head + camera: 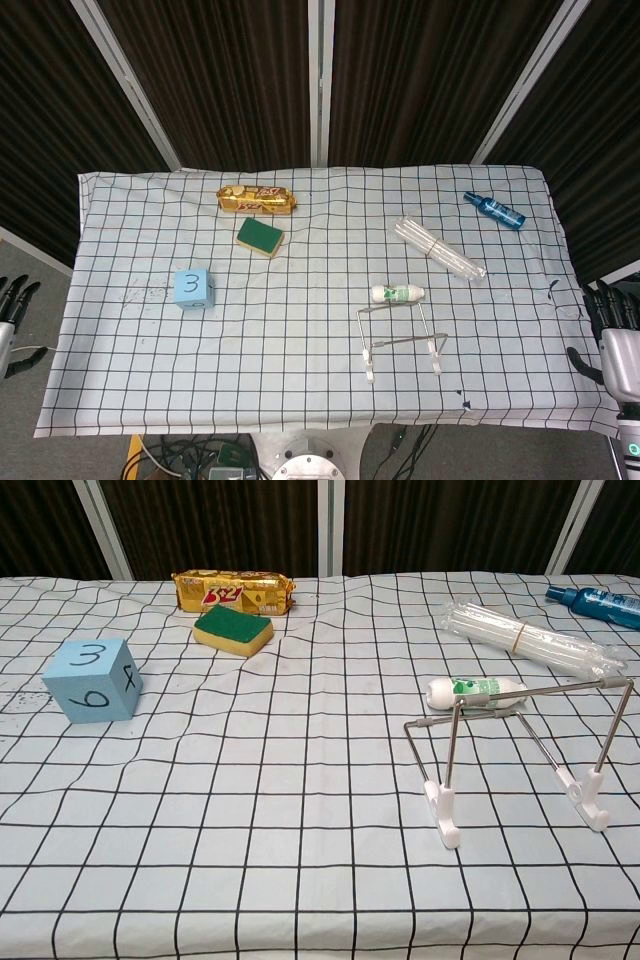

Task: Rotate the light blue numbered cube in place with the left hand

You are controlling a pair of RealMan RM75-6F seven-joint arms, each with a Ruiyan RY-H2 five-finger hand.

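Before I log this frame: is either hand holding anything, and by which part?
Nothing is held. The left hand and right hand hang off the table edges, and the cube sits untouched on the cloth.

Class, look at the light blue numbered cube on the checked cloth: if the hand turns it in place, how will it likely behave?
The light blue numbered cube sits flat on one face, so it should probably slide or pivot rather than roll. Its matte, foam-like look suggests it is light and grippable, though that is a guess. The checked cloth already shows wrinkles, so it may bunch under the turning cube.
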